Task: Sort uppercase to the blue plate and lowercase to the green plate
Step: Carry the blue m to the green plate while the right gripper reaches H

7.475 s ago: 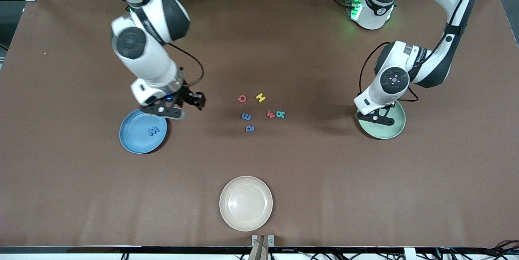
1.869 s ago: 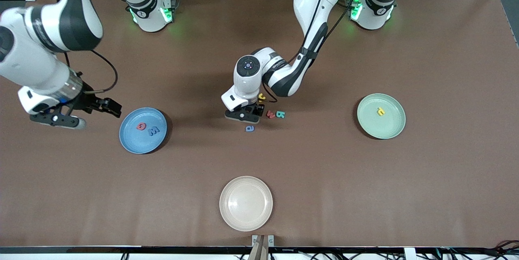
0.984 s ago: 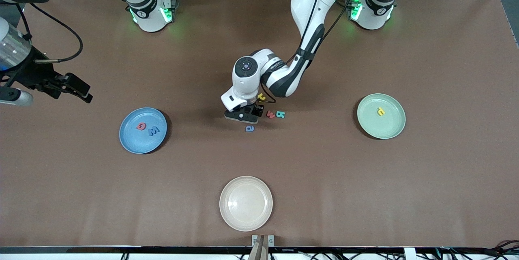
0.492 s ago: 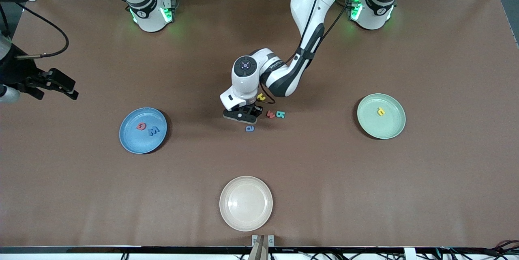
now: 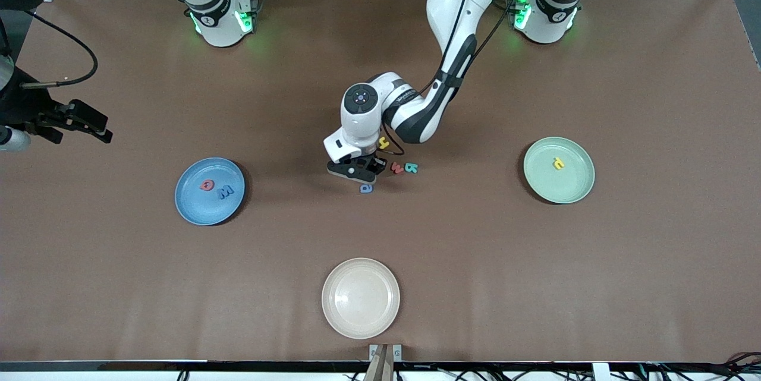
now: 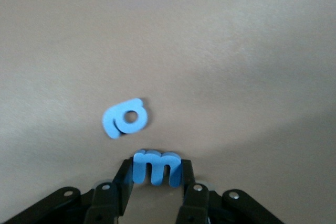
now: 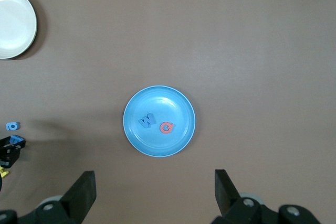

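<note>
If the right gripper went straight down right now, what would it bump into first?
Probably the blue plate. The right gripper hangs open high above the table, pointing down, and its wrist view centres on that plate, where the blue W and red Q lie.

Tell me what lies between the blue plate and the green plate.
In the front view, between the blue plate and green plate: the left end effector gripping a blue letter, plus loose letters.

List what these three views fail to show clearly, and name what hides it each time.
- Front view: blue m, hidden under the left gripper.
- Front view: yellow H, partly covered by the left arm's wrist.
- Front view: right gripper, its arm cut by the picture's edge.
- Right wrist view: the loose letters, cut by the edge and tiny.
</note>
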### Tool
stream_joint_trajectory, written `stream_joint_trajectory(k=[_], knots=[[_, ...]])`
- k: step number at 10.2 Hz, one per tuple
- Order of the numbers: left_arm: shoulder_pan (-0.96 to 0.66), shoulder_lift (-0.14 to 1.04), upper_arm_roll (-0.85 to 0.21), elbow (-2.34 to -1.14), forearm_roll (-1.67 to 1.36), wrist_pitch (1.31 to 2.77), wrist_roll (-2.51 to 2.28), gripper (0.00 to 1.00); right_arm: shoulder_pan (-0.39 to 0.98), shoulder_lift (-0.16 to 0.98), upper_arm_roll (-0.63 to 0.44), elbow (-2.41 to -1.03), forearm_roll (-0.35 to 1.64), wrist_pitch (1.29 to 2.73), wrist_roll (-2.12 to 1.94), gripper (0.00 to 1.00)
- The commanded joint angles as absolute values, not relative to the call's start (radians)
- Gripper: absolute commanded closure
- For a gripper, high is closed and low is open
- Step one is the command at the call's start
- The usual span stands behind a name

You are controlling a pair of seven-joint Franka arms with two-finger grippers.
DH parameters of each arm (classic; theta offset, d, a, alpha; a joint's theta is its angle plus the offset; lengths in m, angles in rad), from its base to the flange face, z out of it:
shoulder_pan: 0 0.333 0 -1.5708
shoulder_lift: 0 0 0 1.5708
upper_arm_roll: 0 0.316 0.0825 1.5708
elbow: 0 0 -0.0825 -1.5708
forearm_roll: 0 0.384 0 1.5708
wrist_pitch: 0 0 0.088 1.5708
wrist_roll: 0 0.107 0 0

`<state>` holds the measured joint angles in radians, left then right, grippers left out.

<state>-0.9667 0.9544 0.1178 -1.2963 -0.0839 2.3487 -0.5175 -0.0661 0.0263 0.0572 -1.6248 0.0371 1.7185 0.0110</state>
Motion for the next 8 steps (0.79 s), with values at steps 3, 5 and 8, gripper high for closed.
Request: stream_joint_trajectory(k=[3, 5, 8], knots=[[-0.835, 0.807, 0.124, -1.328, -0.081, 2.019, -0.257, 1.0, -0.058, 0.02, 0.057, -1.631, 0.153, 1.73, -0.003, 0.0], [-0.752, 0.728, 0.124, -1.415, -0.055, 1.95, -0.14, 1.0, -0.013, 0.029, 0.061, -1.631, 0.218, 1.788, 0.011, 0.0], [-0.62, 0.577, 0.123, -1.647, 0.006, 1.977, 0.026, 1.0, 0.084, 0.066, 0.093, -1.637, 0.183, 1.819, 0.18, 0.0]])
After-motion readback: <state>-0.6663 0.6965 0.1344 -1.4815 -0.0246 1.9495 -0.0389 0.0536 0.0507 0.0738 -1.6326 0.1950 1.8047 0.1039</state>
